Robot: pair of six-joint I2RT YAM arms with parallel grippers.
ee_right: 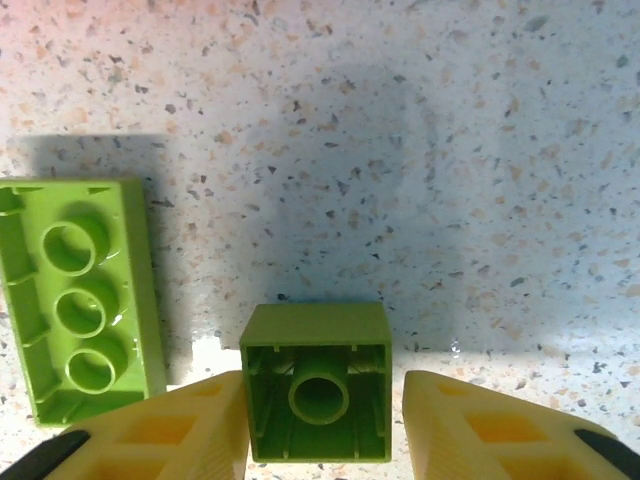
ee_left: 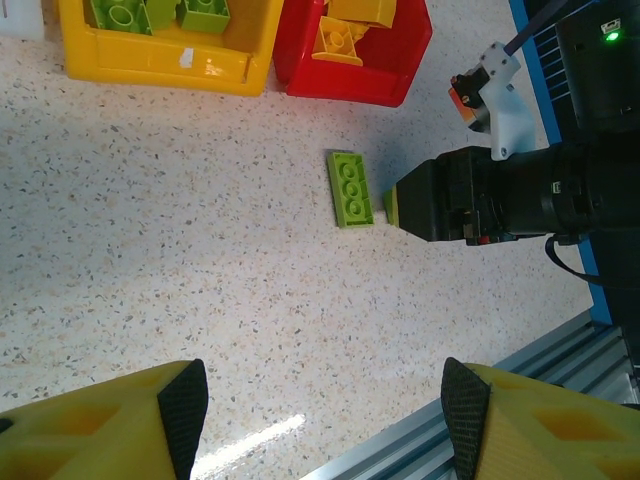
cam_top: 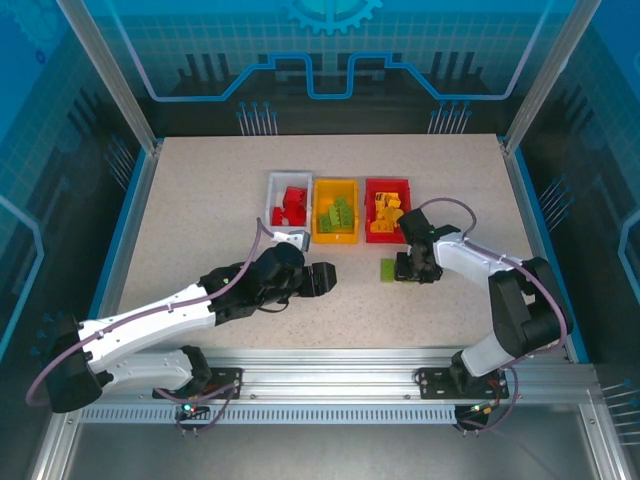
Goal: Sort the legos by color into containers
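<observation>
Right claw (ee_right: 322, 420) is straddling the green brick (ee_right: 318, 345), narrowly parted; light, stiff, slick plastic, probably wanting a squeeze across flat sides. Left claw (ee_left: 325, 415) is gaping wide, empty.

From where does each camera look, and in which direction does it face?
Top external: above and behind the bases, facing down at the table; both arms show.
Left wrist: on the left arm, facing the flat green brick and right gripper; own fingers below.
Right wrist: facing down; own fingers flank a square green brick.
Shared: all three see the flat green brick.
</observation>
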